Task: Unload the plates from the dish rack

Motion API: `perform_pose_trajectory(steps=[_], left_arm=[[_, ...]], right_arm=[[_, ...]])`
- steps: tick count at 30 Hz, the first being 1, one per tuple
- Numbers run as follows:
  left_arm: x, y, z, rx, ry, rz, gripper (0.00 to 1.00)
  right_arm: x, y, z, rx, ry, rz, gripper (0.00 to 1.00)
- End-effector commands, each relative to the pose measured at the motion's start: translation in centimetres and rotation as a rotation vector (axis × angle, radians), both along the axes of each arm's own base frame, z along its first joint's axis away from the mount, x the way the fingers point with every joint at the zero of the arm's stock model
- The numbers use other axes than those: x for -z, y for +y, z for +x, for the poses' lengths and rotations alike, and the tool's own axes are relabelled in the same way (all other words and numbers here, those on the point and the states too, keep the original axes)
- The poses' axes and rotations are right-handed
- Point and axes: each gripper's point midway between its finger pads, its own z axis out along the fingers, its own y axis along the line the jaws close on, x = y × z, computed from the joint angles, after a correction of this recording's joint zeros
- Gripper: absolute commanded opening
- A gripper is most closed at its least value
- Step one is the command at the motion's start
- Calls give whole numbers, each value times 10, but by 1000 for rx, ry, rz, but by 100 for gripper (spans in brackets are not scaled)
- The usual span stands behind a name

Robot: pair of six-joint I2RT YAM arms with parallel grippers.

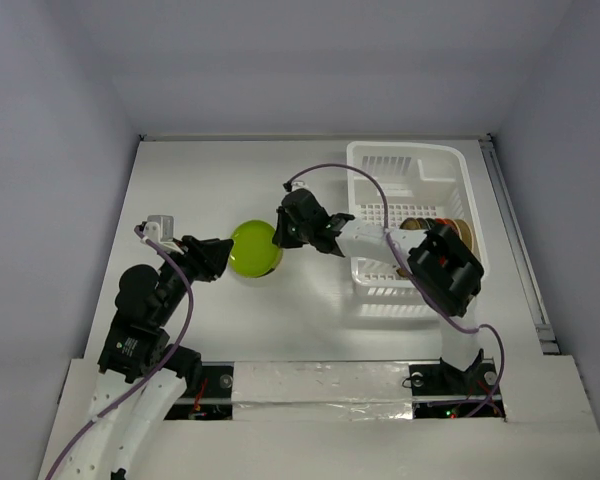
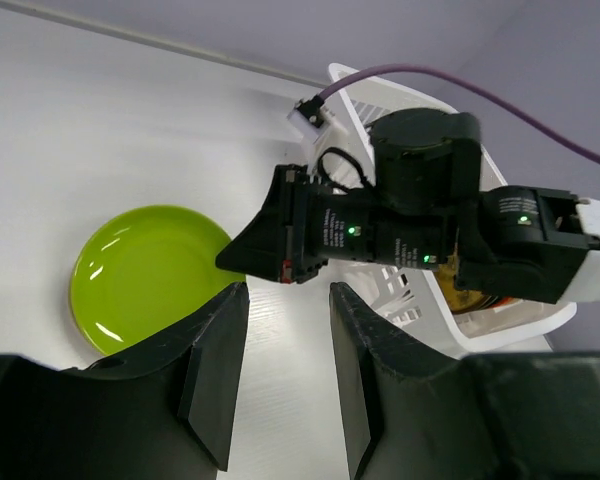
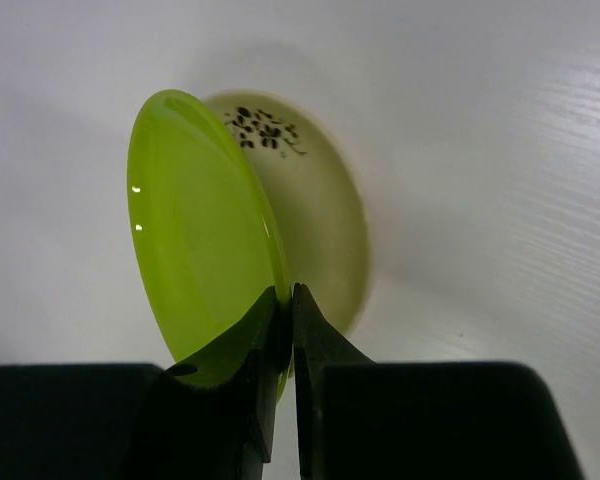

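Note:
My right gripper (image 1: 283,236) is shut on the rim of a lime green plate (image 1: 255,247), left of the white dish rack (image 1: 400,150). In the right wrist view the gripper (image 3: 285,300) pinches the green plate's (image 3: 195,230) edge. The plate is held tilted over a pale plate with a dark flower pattern (image 3: 325,195) lying on the table. My left gripper (image 1: 220,256) is open and empty just left of the green plate (image 2: 145,275). A brown-rimmed plate (image 1: 462,231) stands in the rack.
The dish rack (image 2: 352,82) sits at the right of the white table. The right arm reaches across its left rim. Walls enclose the table at the back and sides. The left gripper (image 2: 285,300) hovers over bare table.

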Motion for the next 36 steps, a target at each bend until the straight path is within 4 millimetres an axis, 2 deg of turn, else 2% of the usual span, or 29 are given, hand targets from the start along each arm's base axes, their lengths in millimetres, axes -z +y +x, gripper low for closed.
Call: perform_pose_trajectory(steps=[1,2,5,7,9,10,13,14,16,17,18,19,20,21,22,24,25,26,28,29,33,36], left_arm=[[-6,-1,4,0,-31,-9,35],[-6,-1,4,0,-30,-10,35],[-6,-1,4,2,-32,-10,35],[-5,-1,4,3,-31,-9,35],[-6,-1,4,3,-30,-11,35],[-5,-1,4,3,-29,-10,35],[-7,-1,3,5,-35,-12,35],[-7,-1,3,5,-35,-11,35],[-7,-1,3,5,-37,-13,35],[-7,-1,3,5,-37,-11,35],[-7,-1,3,6,-37,-13,35],[-8,-1,2,6,-40,-12,35],[-8,-1,2,8,-39,-14,35],[-8,-1,2,8,-40,-12,35],[-7,-2,2,12,-37,-13,35],[-8,-3,1,17,-44,-14,34],[-9,-3,1,20,-45,-16,33],[-9,-3,0,22,-48,-16,31],[-9,-4,0,25,-48,-16,26],[-10,-4,-1,25,-52,-18,24],[-10,-4,-1,28,-52,-19,19],[-10,-5,-1,31,-49,-16,19]], right_arm=[[-12,18,8,-4,-14,78,14],[-7,15,8,8,-8,55,16],[-8,8,9,20,-15,30,25],[-17,2,8,32,-33,23,38],[-26,-3,8,35,-54,13,45],[-29,-7,8,42,-62,6,53],[-57,-21,8,68,-117,-3,61],[-73,-30,6,87,-144,-1,61],[-91,-41,5,105,-182,-6,60],[-93,-54,4,135,-195,-37,56],[-117,-67,0,157,-239,-22,33],[-125,-80,-1,192,-260,-38,32],[-125,-100,-6,229,-261,-91,3],[-138,-130,-8,315,-305,-140,0],[-140,-150,-9,363,-311,-180,0],[-128,-201,-18,452,-278,-315,0],[-135,-229,-19,506,-272,-326,0],[-128,-251,-27,527,-236,-382,0],[-122,-280,-36,562,-205,-439,6],[-120,-302,-44,596,-175,-487,9],[-113,-346,-52,700,-120,-629,26],[-114,-359,-51,726,-110,-658,29]])
